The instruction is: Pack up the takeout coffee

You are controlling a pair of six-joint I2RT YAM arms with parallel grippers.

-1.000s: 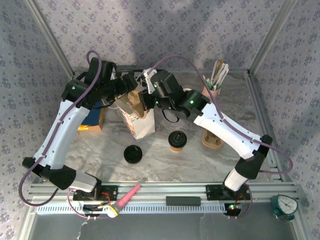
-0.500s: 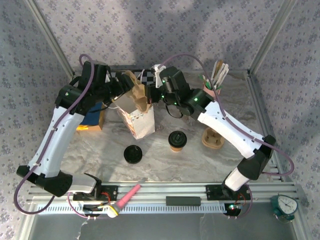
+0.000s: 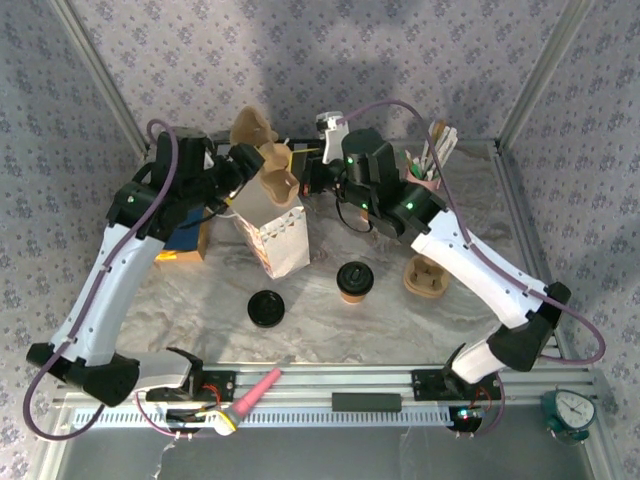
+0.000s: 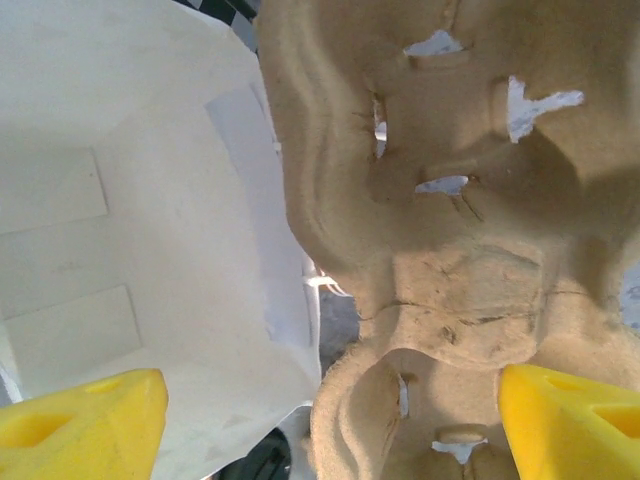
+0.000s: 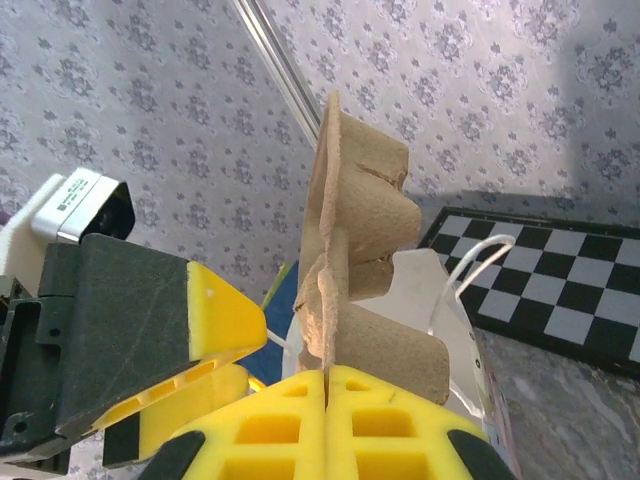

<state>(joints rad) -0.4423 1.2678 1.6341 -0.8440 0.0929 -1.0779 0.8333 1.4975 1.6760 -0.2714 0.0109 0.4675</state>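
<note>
- The takeout coffee (image 3: pixel 354 281), a small tan paper cup whose top looks dark from above, stands upright on the marbled surface (image 3: pixel 200 290), in the open and apart from both arms.
- A flat round black lid (image 3: pixel 266 308) lies to its left, and a tan moulded cup holder sits to its right.
- Behind them stands a white paper bag (image 3: pixel 280 240) with its mouth open upward.
- The left arm arches up from its base and bends in toward the bag's left side. The left tool (image 3: pixel 236 176) has its yellow fingers (image 4: pixel 80 420) spread wide apart, astride the bag's rim.
- The right arm is elbowed out to the right, with its forearm reaching back across to the bag. The right tool (image 5: pixel 327 385) is pinched together on the edge of a pulp cup carrier (image 3: pixel 262 150).
- The carrier is rough moulded fibre with rounded cup wells. It is held on edge over the bag's mouth, and how deep it sits cannot be told.
</note>
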